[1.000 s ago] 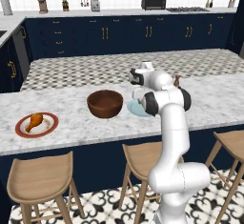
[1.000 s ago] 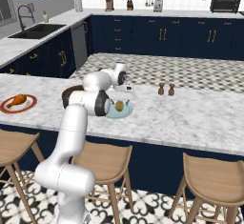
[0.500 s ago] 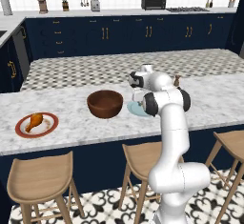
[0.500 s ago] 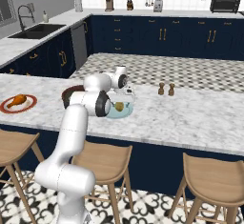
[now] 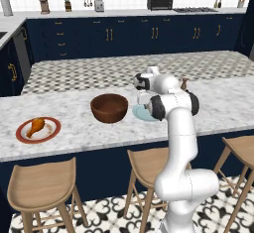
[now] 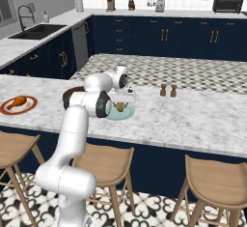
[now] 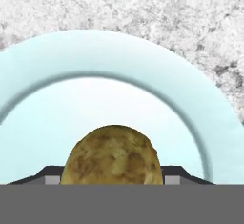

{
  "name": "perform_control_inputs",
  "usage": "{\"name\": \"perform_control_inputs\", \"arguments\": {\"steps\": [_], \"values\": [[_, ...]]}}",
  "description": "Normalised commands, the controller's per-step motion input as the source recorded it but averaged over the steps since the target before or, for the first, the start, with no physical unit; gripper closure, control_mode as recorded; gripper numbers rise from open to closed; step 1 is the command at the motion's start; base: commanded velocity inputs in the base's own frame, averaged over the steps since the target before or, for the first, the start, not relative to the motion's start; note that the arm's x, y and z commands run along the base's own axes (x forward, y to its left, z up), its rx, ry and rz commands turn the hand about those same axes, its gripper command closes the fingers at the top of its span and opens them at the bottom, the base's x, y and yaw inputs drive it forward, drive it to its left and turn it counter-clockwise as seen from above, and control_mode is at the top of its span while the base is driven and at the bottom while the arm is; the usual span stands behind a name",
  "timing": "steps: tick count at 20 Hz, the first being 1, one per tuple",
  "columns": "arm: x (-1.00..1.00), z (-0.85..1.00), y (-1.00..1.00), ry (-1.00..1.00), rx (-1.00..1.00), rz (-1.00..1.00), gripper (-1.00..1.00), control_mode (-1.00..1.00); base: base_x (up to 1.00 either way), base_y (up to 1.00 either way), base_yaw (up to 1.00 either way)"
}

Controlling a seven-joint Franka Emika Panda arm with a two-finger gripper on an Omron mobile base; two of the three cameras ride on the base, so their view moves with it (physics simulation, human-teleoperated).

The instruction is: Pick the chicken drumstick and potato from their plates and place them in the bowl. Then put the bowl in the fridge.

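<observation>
In the hand view, I see the potato [image 7: 112, 155] at bottom centre, its lower part hidden by the grey band along the bottom. The dark tips of the claw [image 7: 112, 176] appear as two short wedges at either side of the potato, just beside it; I cannot tell whether they press on it, so the claw's state is not readable. The potato rests on the pale blue plate [image 7: 119, 56], whose rim arcs across the upper half of the frame, with marbled surface [image 7: 200, 23] beyond it at the top.

In the left base view, the arm's forearm covers most of the blue plate [image 5: 140, 113]; only a sliver shows at centre, right of the bowl [image 5: 109, 108]. The potato and the claw are hidden behind the arm there. In the right base view, the potato [image 6: 119, 106] is a small tan spot on the blue plate [image 6: 126, 113], just right of the elbow joint; the bowl [image 6: 70, 94] shows only as a dark rim at centre left behind the arm.

The bowl stands near the blue plate, apart from it. The chicken drumstick [image 5: 35, 126] lies on the red-rimmed plate [image 5: 38, 130] at left of the frame, well apart from the bowl, near the surface's front edge. Open marble lies between these two.

Two small shakers [image 6: 167, 91] stand right of centre in the right base view, well apart from the blue plate. Wooden stools [image 5: 39, 183] line the front edge below.
</observation>
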Motion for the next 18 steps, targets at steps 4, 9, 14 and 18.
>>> {"name": "perform_control_inputs", "arguments": {"steps": [4,9,14,18], "values": [[-0.58,0.52,0.31,-0.38,0.07,0.08,1.00,-1.00,0.00,0.00,0.00],[-0.51,0.86,0.42,-0.30,0.05,0.13,1.00,-1.00,0.00,0.00,0.00],[-0.35,0.83,0.50,-0.20,0.02,0.18,1.00,-1.00,0.00,0.00,0.00],[0.00,0.37,0.86,-0.05,0.03,0.29,1.00,-1.00,0.00,0.00,0.00]]}}
